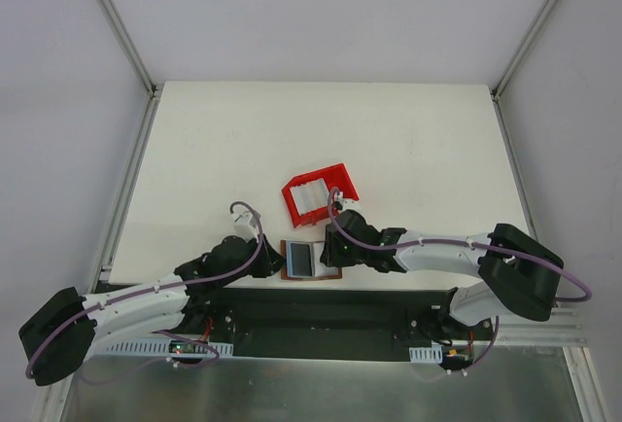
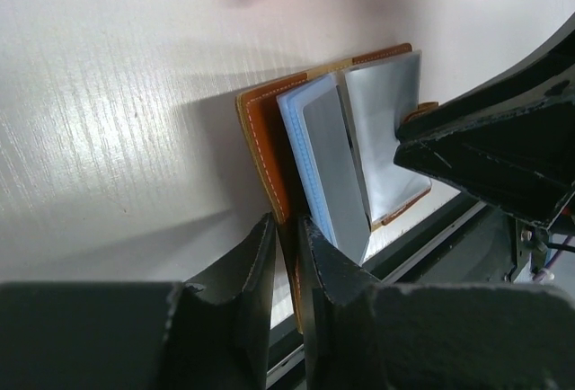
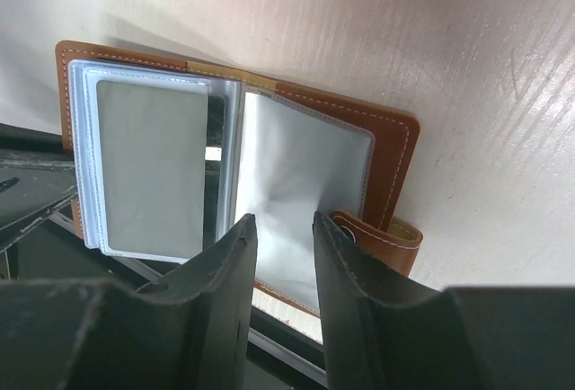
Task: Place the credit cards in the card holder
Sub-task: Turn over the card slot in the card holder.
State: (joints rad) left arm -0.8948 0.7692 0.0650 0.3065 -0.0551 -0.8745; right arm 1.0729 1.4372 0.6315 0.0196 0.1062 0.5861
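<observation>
While the left gripper (image 2: 286,228) pinches the brown cover of the card holder (image 2: 260,138), the right gripper (image 3: 281,228) has its 2 fingers apart over a clear pocket, holding nothing I can see. The holder lies open at the near edge of the table (image 1: 224,150). It looks light and floppy, so hold it by a cover edge. It is brown outside, with shiny see-through pockets. The credit cards (image 1: 311,196) sit farther off in the red tray (image 1: 313,178). They look pale, thin, stiff and slippery, so pinch an edge.
</observation>
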